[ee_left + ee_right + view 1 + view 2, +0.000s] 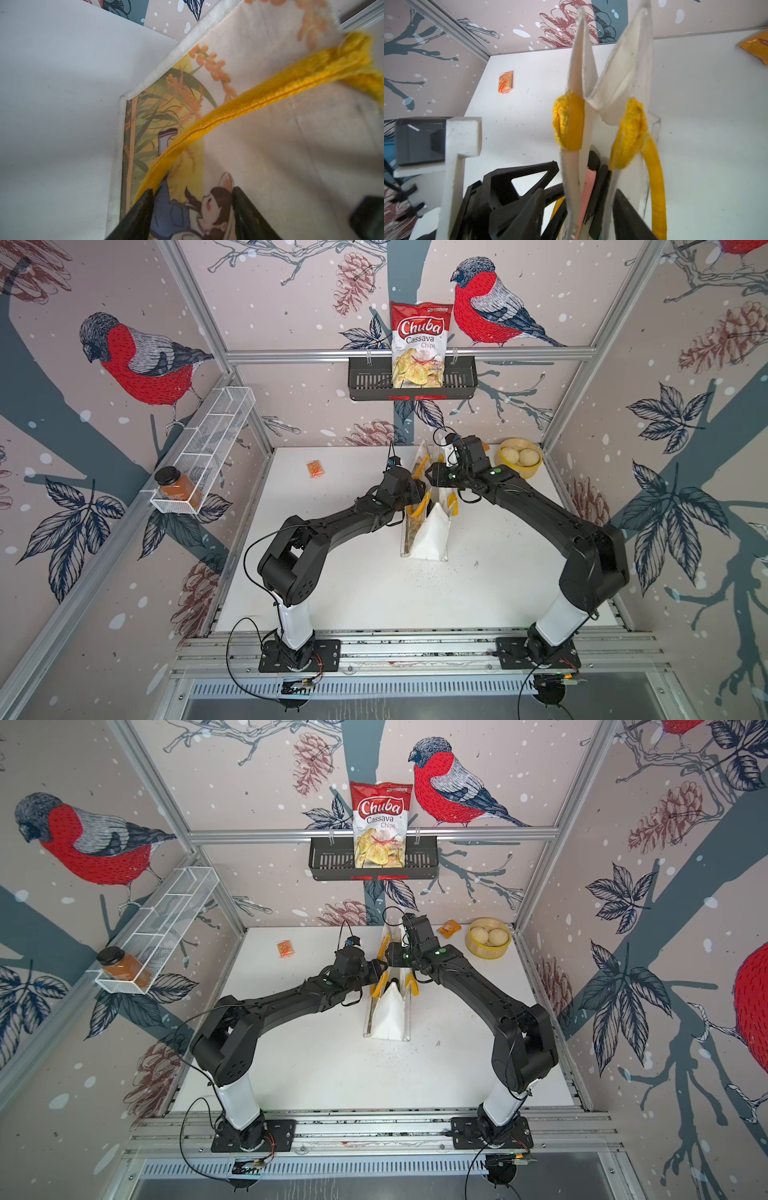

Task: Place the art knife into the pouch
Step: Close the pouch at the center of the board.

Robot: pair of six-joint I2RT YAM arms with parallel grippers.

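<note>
Right wrist view shows the art knife (588,187), pink with a dark body, standing on end inside the mouth of the pouch (623,68), between its two white walls and below the knots of the yellow handles (569,122). The right tool (579,191) straddles that mouth with its fingers partway apart, one outside each wall of the pouch. Neither is seen pressing on the knife, though contact on the far side is hidden.

The left tool (193,189) lies against the printed face of the pouch, its fingers well apart. One handle runs down to a fingertip, and nothing I can see is pinched between them.

I judge this to be the right tool closing on the pouch walls, not a release. Next the right tool should finish closing on the walls, without dragging the knife back out.

The pouch stands in a clear holder (655,126) near the middle of the surface (374,593). An orange packet (316,468) lies well apart from the pouch on the left arm's side. A yellow bowl (521,456) of pale buns sits behind the pouch on the right arm's side, with a second packet (449,928) between bowl and pouch. On the wall behind the pouch hangs a chips bag (419,344) in a black basket (365,381), and a jar (176,487) sits in a wire rack (216,427) on the side wall. None of these is in the way; the likely snags are the floppy walls and handle loops at the mouth
</note>
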